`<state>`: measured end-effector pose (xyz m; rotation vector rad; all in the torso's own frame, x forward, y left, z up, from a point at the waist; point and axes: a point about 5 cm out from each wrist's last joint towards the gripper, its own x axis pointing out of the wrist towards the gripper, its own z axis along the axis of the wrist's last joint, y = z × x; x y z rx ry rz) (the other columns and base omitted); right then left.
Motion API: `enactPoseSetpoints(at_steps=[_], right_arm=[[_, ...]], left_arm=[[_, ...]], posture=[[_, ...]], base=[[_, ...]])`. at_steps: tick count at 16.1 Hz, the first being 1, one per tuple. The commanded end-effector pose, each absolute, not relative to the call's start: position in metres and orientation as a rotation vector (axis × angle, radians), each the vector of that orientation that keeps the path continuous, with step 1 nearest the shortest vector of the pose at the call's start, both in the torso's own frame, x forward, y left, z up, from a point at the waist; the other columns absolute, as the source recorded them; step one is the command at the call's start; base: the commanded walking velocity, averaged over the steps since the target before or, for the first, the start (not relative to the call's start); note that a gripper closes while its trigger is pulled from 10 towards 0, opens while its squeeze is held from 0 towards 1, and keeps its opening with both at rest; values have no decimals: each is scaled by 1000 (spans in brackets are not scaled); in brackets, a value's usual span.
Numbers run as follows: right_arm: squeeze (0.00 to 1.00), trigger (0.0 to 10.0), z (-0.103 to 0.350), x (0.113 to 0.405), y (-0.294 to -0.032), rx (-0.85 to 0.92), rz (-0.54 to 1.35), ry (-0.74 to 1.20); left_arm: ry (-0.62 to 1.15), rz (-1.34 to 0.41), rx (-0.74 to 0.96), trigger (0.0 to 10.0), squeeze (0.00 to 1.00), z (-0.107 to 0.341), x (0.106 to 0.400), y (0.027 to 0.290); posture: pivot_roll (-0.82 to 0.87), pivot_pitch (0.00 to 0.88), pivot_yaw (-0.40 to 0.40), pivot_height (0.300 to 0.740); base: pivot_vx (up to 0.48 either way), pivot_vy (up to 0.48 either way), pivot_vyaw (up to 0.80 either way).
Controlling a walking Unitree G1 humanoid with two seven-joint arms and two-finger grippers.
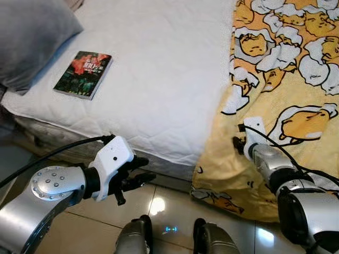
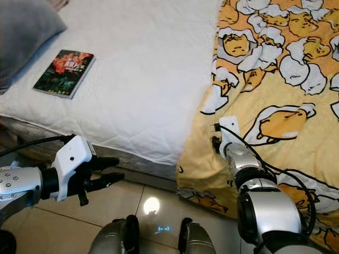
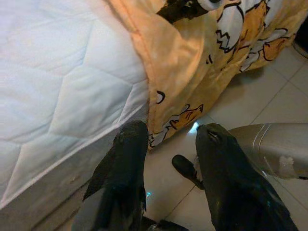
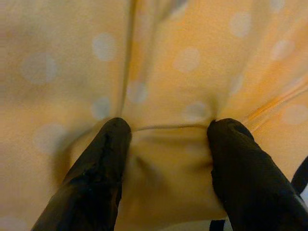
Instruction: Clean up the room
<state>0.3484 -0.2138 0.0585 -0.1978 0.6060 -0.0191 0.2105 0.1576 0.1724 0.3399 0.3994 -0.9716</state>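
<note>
Standing at the near edge of the bed, white quilted mattress cover (image 1: 159,69) across the left and middle, yellow blanket printed with cartoon egg characters (image 1: 286,79) covering the right side and draping over the near edge down to the glossy beige tiled floor (image 1: 159,211). My right gripper (image 4: 166,132) is pressed into the blanket where it hangs over the bed edge; in the right wrist view both black fingers (image 4: 103,163) are apart with a bunched fold of the yellow fabric sitting between them, fingertips touching cloth on either side, not yet squeezed together. From the head views the white wrist housing shows against the blanket, with parts of the black fingers visible beside it. My left gripper (image 1: 139,172) hovers low, just in front of the mattress side, left of the blanket's hanging hem, fingers spread and holding nothing; the left wrist view looks along them at the mattress corner, the blanket edge and the floor. A dark paperback book with a red and green cover (image 1: 83,74) lies flat on the mattress cover at far left, well apart from both grippers. A grey pillow (image 1: 32,37) sits at the far left corner, near the book, not touching it. My two feet show on the tiles at the near edge.
</note>
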Motion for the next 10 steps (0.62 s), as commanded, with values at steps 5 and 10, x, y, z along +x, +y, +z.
enactPoseSetpoints(at_steps=[5, 10], right_arm=[[0, 10000, 6, 294, -249, -128, -43, 822], [0, 10000, 1, 284, -236, 27, 97, 719]], left_arm=[[384, -945, 307, 10000, 0, 170, 204, 156], [370, -851, 257, 10000, 0, 158, 203, 155]], posture=[[142, 197, 14, 740], [42, 69, 18, 740]], base=[[0, 0, 0], [0, 0, 0]])
